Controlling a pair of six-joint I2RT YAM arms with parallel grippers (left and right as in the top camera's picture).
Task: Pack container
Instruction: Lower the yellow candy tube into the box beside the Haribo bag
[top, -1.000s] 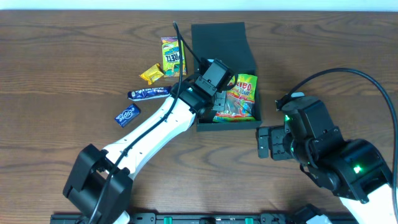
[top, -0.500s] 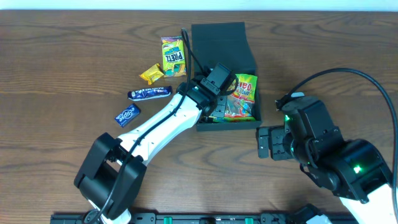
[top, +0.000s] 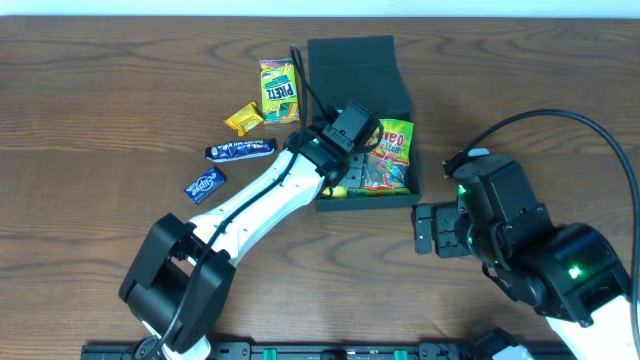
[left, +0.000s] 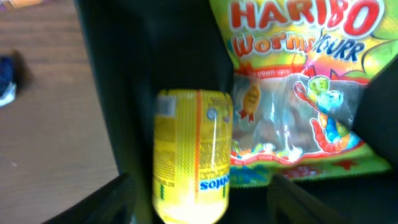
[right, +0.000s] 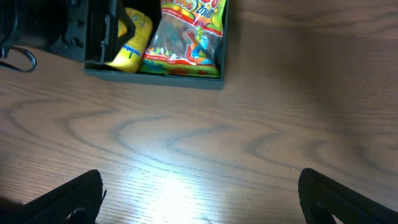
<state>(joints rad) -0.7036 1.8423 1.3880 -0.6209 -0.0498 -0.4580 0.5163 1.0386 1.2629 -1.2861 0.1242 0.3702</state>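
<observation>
Your left hand (left: 199, 193), fingers apart, straddles the yellow packet (left: 193, 149) in the box (top: 365, 203): lift straight up, clear of the gummies (left: 292, 93). Your right hand (right: 199, 186) is apart too.

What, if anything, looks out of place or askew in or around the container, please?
Nothing stands out. The yellow packet and the Haribo bag lie side by side inside the container, neither torn nor spilled. The pretzel bag and other snacks left of it on the table simply await packing.
</observation>
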